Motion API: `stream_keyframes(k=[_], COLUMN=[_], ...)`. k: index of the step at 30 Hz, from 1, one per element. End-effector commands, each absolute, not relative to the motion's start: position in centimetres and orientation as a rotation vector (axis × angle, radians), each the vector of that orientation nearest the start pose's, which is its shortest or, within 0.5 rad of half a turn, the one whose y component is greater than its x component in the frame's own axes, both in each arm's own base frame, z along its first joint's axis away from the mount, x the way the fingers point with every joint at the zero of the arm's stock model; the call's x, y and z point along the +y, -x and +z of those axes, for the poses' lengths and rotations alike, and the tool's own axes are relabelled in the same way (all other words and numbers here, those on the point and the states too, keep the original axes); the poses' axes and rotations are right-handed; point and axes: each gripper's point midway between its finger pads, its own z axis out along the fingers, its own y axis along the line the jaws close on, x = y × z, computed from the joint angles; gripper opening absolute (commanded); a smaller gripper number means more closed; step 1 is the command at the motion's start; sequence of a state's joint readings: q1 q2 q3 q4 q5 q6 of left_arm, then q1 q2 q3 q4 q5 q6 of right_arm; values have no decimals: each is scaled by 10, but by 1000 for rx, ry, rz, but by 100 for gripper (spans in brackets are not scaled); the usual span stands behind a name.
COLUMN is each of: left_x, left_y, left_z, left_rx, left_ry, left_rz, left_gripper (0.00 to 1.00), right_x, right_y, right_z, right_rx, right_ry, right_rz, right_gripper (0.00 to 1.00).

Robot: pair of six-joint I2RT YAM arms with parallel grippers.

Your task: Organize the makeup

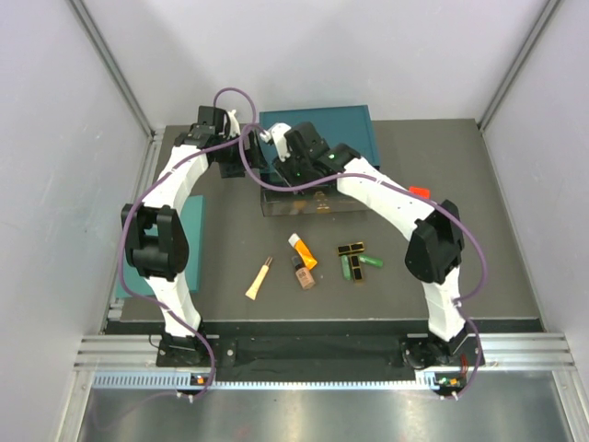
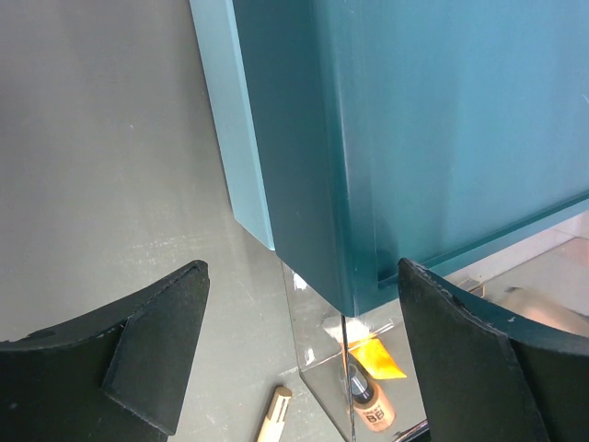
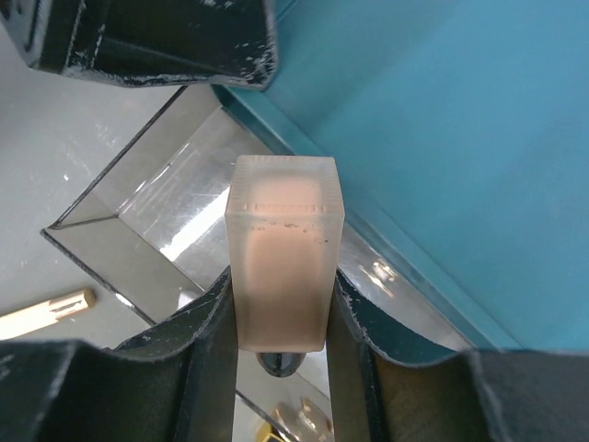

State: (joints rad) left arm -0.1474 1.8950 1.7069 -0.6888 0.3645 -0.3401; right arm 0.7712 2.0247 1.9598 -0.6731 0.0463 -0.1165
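Observation:
My right gripper (image 3: pixel 281 308) is shut on a frosted pinkish square bottle (image 3: pixel 281 258) and holds it upright over the clear organizer (image 3: pixel 138 216), next to the teal box (image 3: pixel 442 138). In the top view the right gripper (image 1: pixel 282 140) is at the back. My left gripper (image 2: pixel 302 272) is open and empty at the teal box's corner (image 2: pixel 414 138); in the top view it (image 1: pixel 230 158) is left of the organizer (image 1: pixel 304 204). On the table lie a cream slim tube (image 1: pixel 259 278), an orange-white tube (image 1: pixel 302 250), a tan bottle (image 1: pixel 303 273), a black-and-gold case (image 1: pixel 351 249) and green sticks (image 1: pixel 354 268).
A small red cube (image 1: pixel 419 191) lies right of the organizer. A flat teal panel (image 1: pixel 195 230) lies at the left under the left arm. The teal box (image 1: pixel 322 129) stands behind the organizer. Grey walls close in both sides.

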Motion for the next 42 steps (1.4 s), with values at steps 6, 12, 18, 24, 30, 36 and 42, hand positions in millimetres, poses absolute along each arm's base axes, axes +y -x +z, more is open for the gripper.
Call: stream_keyframes(k=[6,12,18,24,30,36,42], left_x=[-144,-145,-146,-146,-145,-146,-147], left_y=[-455,-456,-458,-461,-462,-461,-459], left_z=[184,181,180,182,181,177,175], left_rx=[2463,2469,2475,2470,2473,2484,2485], left_ry=[51,53,55,52,54,55,45], left_rz=[-650,-656,-659,-654,-650,-655,-664], left_gripper=[88,89,89,89,89,89,89], right_x=[393,392,386,376,373,369,348], right_y=[-399,-400,-405,-383,-317,-237,-205], right_z=[224,220,235,292,275,207,142], right_rx=[2004,2027,2018,1950,2074,2268,2473], right_ry=[967,946,876,807,878,1070,1171], right_rz=[371,367,338,423,564,567,493], right_gripper=[27,62,68,69,69,67,64])
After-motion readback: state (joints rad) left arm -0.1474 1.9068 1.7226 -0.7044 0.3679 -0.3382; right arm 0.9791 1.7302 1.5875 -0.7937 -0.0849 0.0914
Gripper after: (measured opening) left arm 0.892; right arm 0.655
